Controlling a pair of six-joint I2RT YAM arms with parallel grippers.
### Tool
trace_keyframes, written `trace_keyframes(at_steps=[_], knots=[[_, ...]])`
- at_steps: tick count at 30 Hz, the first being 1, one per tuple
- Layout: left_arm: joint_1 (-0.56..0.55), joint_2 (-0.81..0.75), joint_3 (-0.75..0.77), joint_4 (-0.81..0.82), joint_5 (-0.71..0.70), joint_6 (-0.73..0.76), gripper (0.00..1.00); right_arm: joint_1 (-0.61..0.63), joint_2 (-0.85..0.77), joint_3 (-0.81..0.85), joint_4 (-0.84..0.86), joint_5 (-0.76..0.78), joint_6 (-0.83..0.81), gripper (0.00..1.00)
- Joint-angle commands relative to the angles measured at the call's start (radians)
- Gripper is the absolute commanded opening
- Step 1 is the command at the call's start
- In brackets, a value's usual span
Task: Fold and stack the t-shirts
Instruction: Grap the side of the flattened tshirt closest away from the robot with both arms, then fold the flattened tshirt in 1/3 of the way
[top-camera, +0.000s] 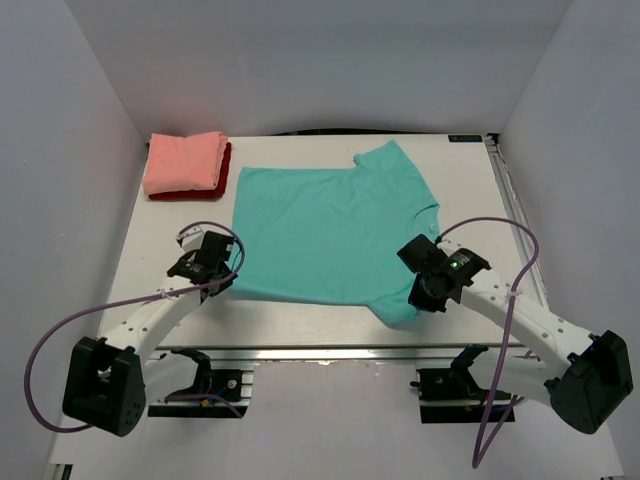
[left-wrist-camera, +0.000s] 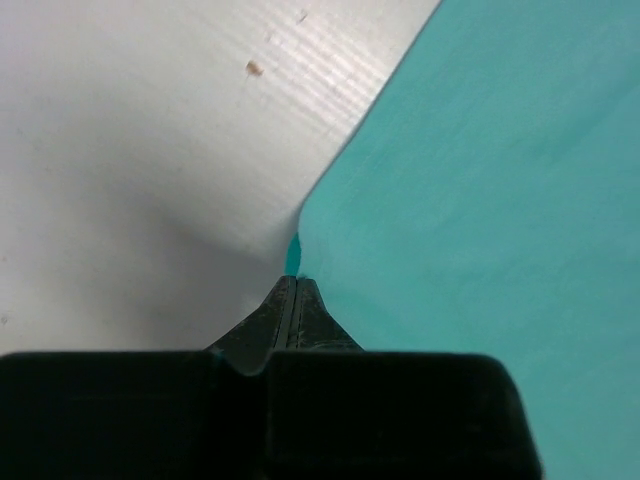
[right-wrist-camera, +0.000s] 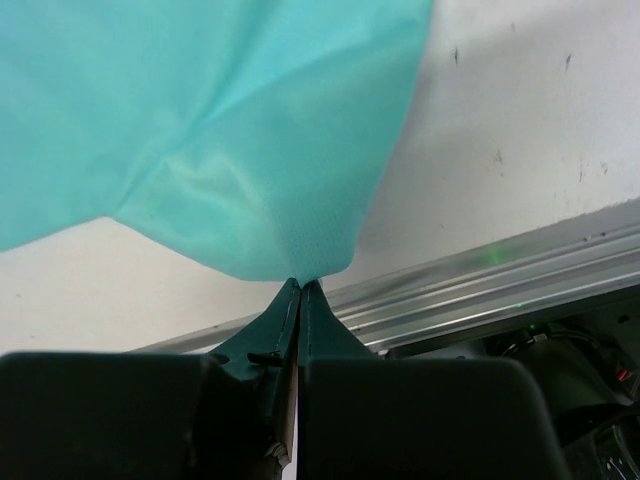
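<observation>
The left gripper pinched shut on the near edge of the teal shirt. The right gripper pinched its near corner. The pink shirt lay folded on the red shirt.

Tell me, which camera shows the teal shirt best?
The top external view: the whole teal t-shirt lies spread out there. The left wrist view shows only its edge pinched in the left gripper; the right wrist view only a corner pinched in the right gripper.

The white left arm and right arm bend inward; black left gripper and right gripper each clamp the teal-turquoise cotton t-shirt.
</observation>
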Motion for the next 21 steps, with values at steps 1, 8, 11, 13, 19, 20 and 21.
trace_keyframes(at_steps=[1, 8, 11, 13, 19, 20, 21], knots=[[-0.004, 0.038, 0.079, -0.005, -0.055, 0.022, 0.0, 0.002, 0.035, 0.088, -0.037, 0.072, -0.044, 0.0], [-0.004, 0.15, 0.176, 0.01, -0.089, 0.045, 0.0, -0.047, 0.139, 0.179, 0.024, 0.125, -0.133, 0.0], [-0.004, 0.173, 0.199, 0.024, -0.093, 0.045, 0.0, -0.081, 0.174, 0.205, 0.055, 0.123, -0.172, 0.0], [-0.004, 0.193, 0.213, 0.03, -0.098, 0.047, 0.0, -0.11, 0.196, 0.216, 0.076, 0.119, -0.19, 0.0], [-0.001, 0.224, 0.254, 0.03, -0.132, 0.051, 0.0, -0.178, 0.233, 0.246, 0.134, 0.105, -0.271, 0.0], [-0.001, 0.229, 0.262, 0.03, -0.142, 0.053, 0.0, -0.184, 0.239, 0.252, 0.15, 0.105, -0.283, 0.0], [0.0, 0.232, 0.268, 0.03, -0.147, 0.054, 0.0, -0.19, 0.248, 0.271, 0.154, 0.097, -0.305, 0.0]])
